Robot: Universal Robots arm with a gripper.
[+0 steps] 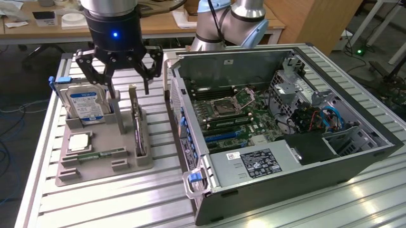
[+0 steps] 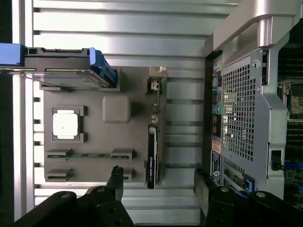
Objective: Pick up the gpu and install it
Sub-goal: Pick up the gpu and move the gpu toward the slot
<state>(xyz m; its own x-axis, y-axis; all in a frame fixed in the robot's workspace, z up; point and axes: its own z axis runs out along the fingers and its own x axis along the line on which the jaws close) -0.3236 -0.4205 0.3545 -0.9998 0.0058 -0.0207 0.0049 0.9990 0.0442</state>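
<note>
Exterior view, left of centre: my black gripper (image 1: 129, 89) hangs wide open above the thin dark circuit-board gpu (image 1: 136, 124), standing on edge in the grey tray (image 1: 95, 171). I should straddle its thin edge squarely.

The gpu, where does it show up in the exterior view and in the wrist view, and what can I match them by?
Exterior view: the gpu stands on edge in the grey holder, on its side nearest the computer case, in the exterior view's left half.
Wrist view: the gpu stands between the square chip and the case.
Shared landmark: the blue-railed hard drive in the holder.
</note>
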